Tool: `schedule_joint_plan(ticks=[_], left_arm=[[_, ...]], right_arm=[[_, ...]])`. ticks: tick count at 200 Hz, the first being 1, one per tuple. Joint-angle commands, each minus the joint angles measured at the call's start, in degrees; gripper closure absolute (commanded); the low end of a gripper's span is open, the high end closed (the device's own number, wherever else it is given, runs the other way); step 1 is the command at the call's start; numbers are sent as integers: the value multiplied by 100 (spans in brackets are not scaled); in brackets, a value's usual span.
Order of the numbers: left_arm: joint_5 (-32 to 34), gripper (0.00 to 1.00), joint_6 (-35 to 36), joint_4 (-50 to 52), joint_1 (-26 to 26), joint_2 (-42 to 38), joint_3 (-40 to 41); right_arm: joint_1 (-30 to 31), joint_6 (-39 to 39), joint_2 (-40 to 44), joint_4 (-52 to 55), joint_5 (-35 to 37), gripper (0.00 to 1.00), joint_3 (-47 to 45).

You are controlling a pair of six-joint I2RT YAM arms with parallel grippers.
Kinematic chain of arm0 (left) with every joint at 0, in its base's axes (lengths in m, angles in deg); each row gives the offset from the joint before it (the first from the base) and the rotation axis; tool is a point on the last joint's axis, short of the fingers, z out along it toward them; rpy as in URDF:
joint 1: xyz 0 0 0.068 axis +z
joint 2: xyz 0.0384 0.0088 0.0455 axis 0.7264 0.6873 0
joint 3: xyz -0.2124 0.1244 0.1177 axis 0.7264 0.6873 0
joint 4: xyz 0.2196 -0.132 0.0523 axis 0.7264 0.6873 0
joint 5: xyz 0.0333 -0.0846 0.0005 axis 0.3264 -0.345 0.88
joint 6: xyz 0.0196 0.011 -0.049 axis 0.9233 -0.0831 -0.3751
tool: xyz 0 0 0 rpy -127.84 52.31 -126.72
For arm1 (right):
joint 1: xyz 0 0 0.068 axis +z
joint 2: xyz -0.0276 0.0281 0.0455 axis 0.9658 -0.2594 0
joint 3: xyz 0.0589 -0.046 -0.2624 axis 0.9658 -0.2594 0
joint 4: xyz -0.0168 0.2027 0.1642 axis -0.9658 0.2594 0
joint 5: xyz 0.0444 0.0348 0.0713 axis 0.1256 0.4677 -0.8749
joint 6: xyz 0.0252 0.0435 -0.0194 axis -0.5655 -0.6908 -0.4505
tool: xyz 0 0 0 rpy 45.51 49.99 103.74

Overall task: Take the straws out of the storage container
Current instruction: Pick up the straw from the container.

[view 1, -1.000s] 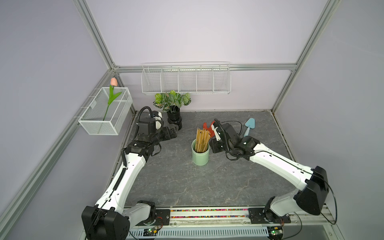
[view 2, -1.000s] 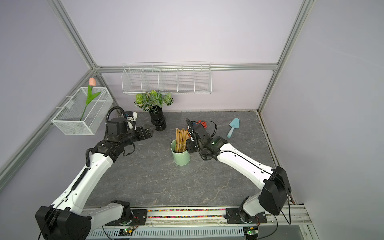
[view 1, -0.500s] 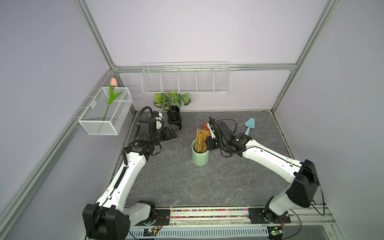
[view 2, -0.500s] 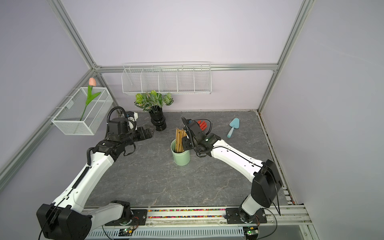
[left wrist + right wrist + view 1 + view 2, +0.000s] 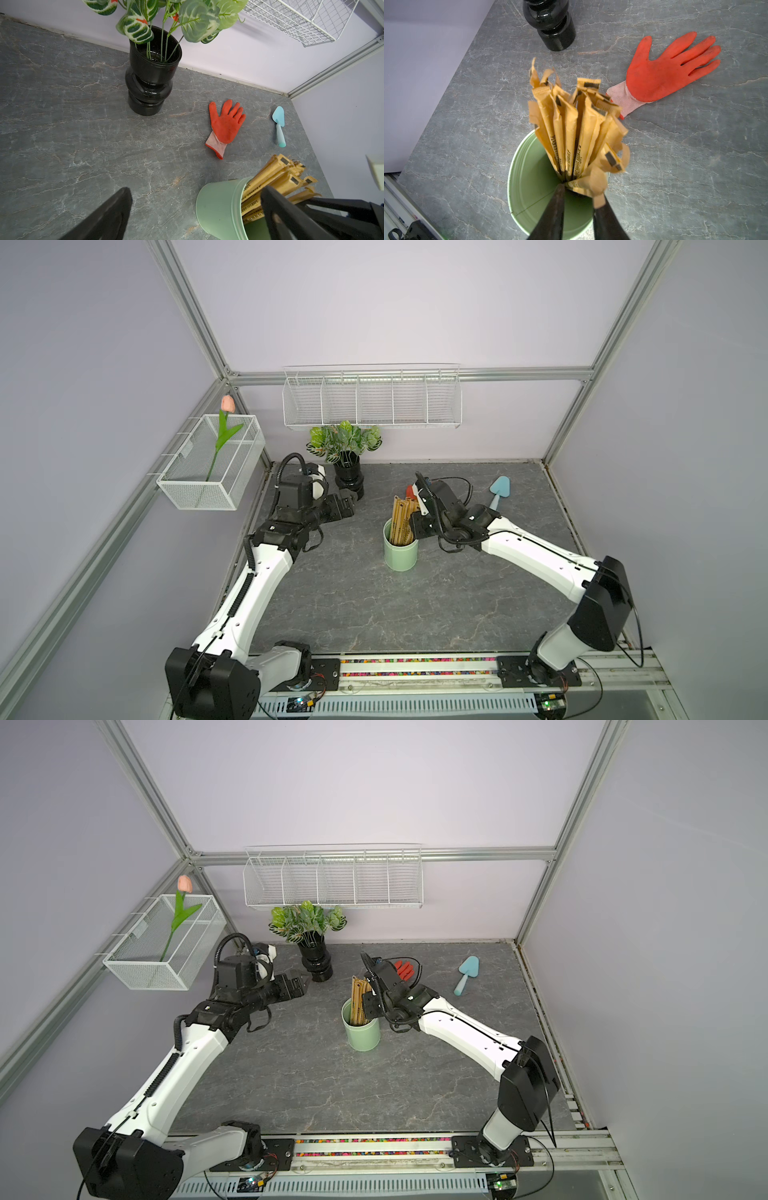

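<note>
- Grey marbled table (image 5: 353, 605), lilac walls, wire baskets (image 5: 372, 398) hung up high.
- storage container (image 5: 400, 558): plain mint-green cup, upright, about mid-table, somewhat nearer the back edge. A red glove (image 5: 670, 68) lies flat behind it.
- straws (image 5: 571, 128): tan paper-wrapped sticks with dark print along them and black tabs at the tops. All stand in the cup, bunched against one side of the rim, tops fanned well above it. None on the table.
- Handling, my read: very light and thin. The paper sleeves crumple and slide on each other, so loose ones can slip out of a bunch grip. One sleeve is folded over a finger. The cup looks light too and may tip or lift along.
- Where to grab: just above the rim, where the bunch is tightest, not the floppy tops.
- right pincer (image 5: 579, 193): fingers narrow, beside the bunch above the rim. Can't tell if it bites yet.
- left pincer (image 5: 348, 506): fingers wide apart, holding nothing, beside the black vase (image 5: 349, 477), apart from the cup.
</note>
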Motion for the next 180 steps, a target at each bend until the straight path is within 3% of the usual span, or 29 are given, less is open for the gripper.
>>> schedule_joint_plan(ticks=[1,74,180], left_arm=[[-69,0,69,65,-19,63,-58],[-111,0,74,83,-26,107,-84],[-156,0,83,101,-26,135,-101]], right_arm=[[24,-109,-181,-10,16,75,105],[8,-92,-404,16,14,76,263],[-3,-9,-490,182,89,85,391]])
